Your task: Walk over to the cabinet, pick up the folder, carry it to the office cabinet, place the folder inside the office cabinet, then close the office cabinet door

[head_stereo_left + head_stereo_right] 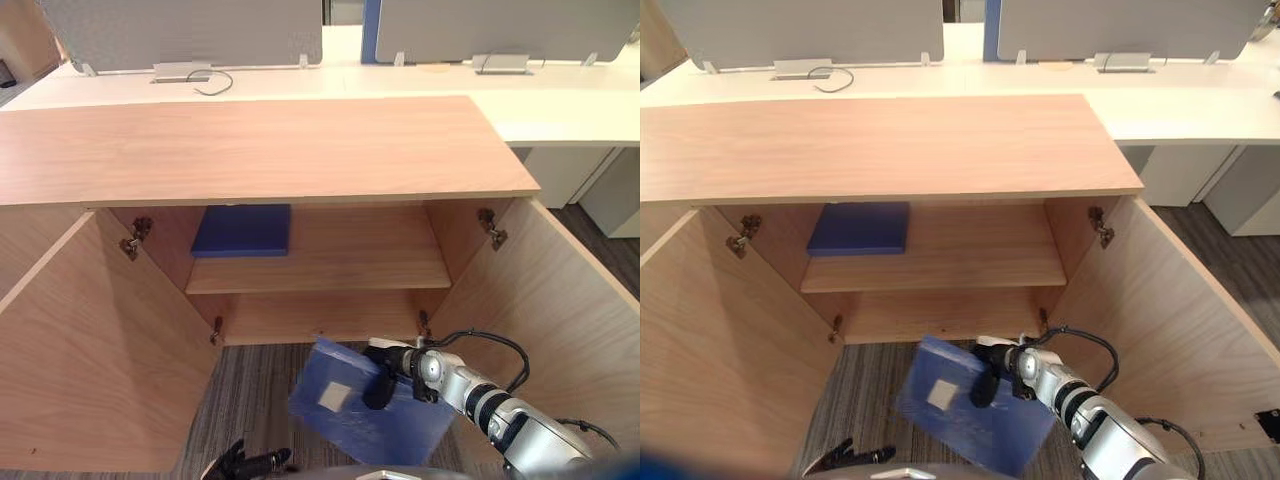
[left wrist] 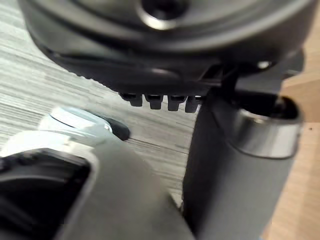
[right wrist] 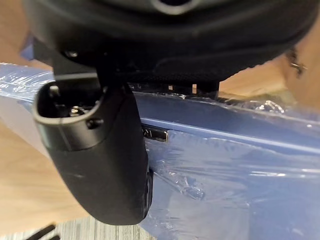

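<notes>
While the left eye view has the right robot hand (image 1: 383, 383) carrying the film-wrapped blue folder (image 1: 340, 415) tilted, low over the carpet just before the open office cabinet (image 1: 250, 150), whose shelf (image 1: 350, 270) bears a dark blue book (image 1: 242, 230), the left robot hand (image 1: 245, 462) hangs relaxed and empty. The right wrist view shows that hand's thumb (image 3: 100, 170) clamped on the folder's face. Placing seems in hand; next the folder likely needs levelling and sliding inside before release.
</notes>
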Available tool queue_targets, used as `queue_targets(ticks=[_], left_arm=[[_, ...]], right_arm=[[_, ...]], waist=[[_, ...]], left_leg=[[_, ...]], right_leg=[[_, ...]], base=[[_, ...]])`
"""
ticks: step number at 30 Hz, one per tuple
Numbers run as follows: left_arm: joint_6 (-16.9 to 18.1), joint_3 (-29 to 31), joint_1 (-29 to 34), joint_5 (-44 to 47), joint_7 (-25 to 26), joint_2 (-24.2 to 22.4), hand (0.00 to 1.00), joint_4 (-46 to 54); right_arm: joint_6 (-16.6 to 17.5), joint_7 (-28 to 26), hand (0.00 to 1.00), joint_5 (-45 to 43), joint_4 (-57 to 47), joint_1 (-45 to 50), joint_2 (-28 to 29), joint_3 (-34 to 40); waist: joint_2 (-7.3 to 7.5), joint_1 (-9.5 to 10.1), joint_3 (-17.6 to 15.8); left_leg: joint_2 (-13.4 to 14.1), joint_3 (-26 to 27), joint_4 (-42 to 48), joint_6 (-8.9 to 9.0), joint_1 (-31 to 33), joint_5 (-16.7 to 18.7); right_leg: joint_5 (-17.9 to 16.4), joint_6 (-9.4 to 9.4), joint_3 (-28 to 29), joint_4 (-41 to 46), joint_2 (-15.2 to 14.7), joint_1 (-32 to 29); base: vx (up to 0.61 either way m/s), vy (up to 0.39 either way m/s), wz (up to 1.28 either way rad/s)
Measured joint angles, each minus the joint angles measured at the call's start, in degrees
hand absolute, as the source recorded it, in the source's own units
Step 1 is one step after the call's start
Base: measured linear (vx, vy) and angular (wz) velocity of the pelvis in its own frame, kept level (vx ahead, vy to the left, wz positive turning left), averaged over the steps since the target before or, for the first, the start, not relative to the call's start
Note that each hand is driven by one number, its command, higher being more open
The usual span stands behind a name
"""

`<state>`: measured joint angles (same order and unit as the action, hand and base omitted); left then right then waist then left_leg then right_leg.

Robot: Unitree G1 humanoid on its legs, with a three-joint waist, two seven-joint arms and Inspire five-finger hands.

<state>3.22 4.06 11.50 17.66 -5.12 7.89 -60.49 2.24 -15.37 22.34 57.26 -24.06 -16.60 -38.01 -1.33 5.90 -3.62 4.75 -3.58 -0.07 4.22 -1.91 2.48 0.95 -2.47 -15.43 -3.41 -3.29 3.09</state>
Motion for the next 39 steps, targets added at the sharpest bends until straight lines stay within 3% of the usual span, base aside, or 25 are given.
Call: queue_targets(ticks=[4, 11, 15, 19, 20, 23, 26, 31, 36, 39], left_arm=[[0.07, 3.15, 0.04, -0.10, 2.08, -1.36, 1.00, 0.69], [0.09, 5.88, 0.60, 0.90, 5.07, -2.57, 1.00, 3.15], [0.02, 8.90, 0.84, 2.01, 6.75, -3.68, 1.00, 4.23], [0.04, 12.02, 0.93, 2.08, 9.81, -5.55, 1.00, 5.36], [0.04, 12.72, 0.95, 2.08, 10.12, -5.93, 1.00, 5.44], [0.05, 13.40, 1.25, 2.10, 11.75, -6.84, 1.00, 7.21], [0.16, 13.94, 1.23, 0.73, 13.31, -7.87, 1.00, 10.04], [0.42, 14.25, 0.74, -2.34, 15.05, -9.05, 1.00, 12.05], [0.44, 12.49, 0.59, -8.35, 14.94, -9.63, 1.00, 13.71], [0.41, 11.77, 0.63, -8.18, 14.10, -10.09, 1.00, 13.53]], right_arm=[[-2.31, 4.74, 0.00, -4.84, 5.87, -2.35, 2.78, 10.09], [-3.40, 9.52, 0.00, -9.73, 6.54, -6.66, 5.95, 17.03], [-3.87, 11.37, 0.00, -18.94, 6.93, -6.83, 7.95, 22.30], [-4.02, 15.37, 0.00, -49.58, 7.94, -7.63, 11.75, 32.65], [-3.67, 15.82, 0.00, -53.76, 7.78, -7.93, 12.46, 34.28], [0.78, 17.96, 0.00, -73.81, 6.26, -8.81, 15.53, 40.48], [5.17, 20.03, 0.00, -83.47, 2.56, -10.18, 16.80, 46.05], [7.96, 22.25, 0.00, -90.00, -1.21, -14.97, 16.38, 50.55], [8.15, 24.24, 0.00, -89.97, -3.24, -23.51, 13.21, 51.29], [7.90, 25.12, 0.00, -89.88, -4.96, -29.12, 9.72, 50.39]], waist=[[-0.08, 0.32, -1.07], [0.50, 0.94, -3.12], [1.25, 1.81, -4.40], [0.81, 2.22, -5.44], [0.68, 2.30, -5.70], [0.50, 2.97, -6.37], [0.50, 3.59, -6.92], [-0.59, 3.87, -8.24], [-3.28, 5.25, -10.14], [-4.92, 5.89, -11.44]], left_leg=[[-0.32, -1.83, -0.37, 0.09, 0.68, -0.71], [-1.16, -3.30, -1.26, -0.31, 1.30, -2.19], [-1.45, -4.17, -2.51, -0.41, 1.51, -3.37], [-1.78, -5.54, -3.58, -0.44, 3.18, -4.82], [-1.82, -5.57, -3.59, -0.45, 3.20, -4.84], [-2.11, -6.57, -3.57, -0.42, 3.75, -5.02], [-2.45, -8.40, -3.47, -0.41, 5.10, -5.53], [-3.02, -10.02, -0.55, -0.08, 8.37, -5.26], [-2.18, -9.14, 12.10, 0.59, 16.84, -0.35], [-0.83, -7.02, 18.69, 0.08, 22.02, 2.39]], right_leg=[[0.04, -0.02, -1.82, -0.16, -0.25, 0.20], [0.69, -0.25, -3.28, -0.30, -1.05, 0.01], [0.89, -0.30, -4.28, -0.37, -1.32, -0.23], [1.42, -0.47, -5.57, -0.81, -1.53, -1.49], [1.49, -0.48, -5.62, -0.90, -1.56, -1.46], [1.65, -0.58, -6.71, -1.37, -1.71, -1.24], [1.52, -0.75, -8.81, -1.37, -2.15, -1.45], [0.82, -0.98, -11.34, -0.12, -3.05, -2.52], [-1.63, 0.27, -12.07, 5.82, -2.44, -7.36], [-4.14, 0.92, -11.25, 12.37, -2.46, -12.54]], base=[[0.01, 0.011, 0.24], [-0.03, 0.030, 0.12], [-0.04, 0.019, 0.14], [-0.03, 0.002, 0.18], [0.00, 0.001, 0.05], [0.01, -0.002, 0.18], [0.02, 0.000, 0.33], [0.00, 0.008, 0.29], [-0.06, 0.013, 0.05], [-0.08, 0.008, -0.17]])
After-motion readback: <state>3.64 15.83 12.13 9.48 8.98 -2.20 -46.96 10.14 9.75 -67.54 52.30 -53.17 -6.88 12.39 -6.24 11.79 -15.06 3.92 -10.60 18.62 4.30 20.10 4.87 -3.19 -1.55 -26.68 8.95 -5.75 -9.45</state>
